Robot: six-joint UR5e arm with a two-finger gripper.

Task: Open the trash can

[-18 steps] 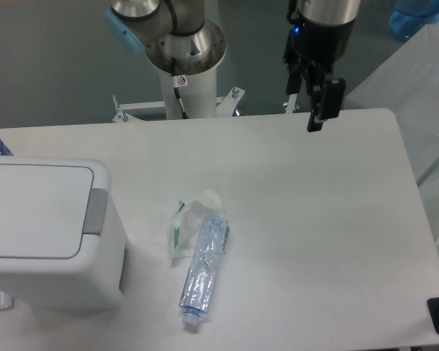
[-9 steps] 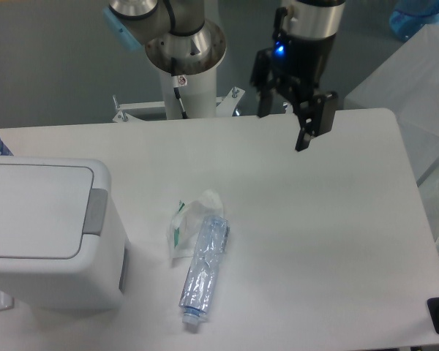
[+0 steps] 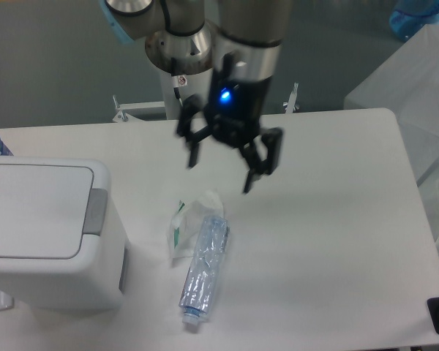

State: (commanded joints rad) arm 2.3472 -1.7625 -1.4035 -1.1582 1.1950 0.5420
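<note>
The gripper (image 3: 221,172) hangs over the table (image 3: 336,219) with fingers spread apart, holding nothing. The trash can (image 3: 47,234), lid shut, sits at its 8 o'clock. No readable writing on the crushed bottle (image 3: 203,268).

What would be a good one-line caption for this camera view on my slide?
Open gripper above the table, right of the closed white trash can and beyond a crushed plastic bottle.

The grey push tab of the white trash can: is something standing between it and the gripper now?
Nothing visible blocks the way. The gripper hangs with open jaws above the table, right of the large white plastic trash can and its grey rectangular push tab. The crushed clear plastic bottle lies nearer the camera, off that line.
</note>
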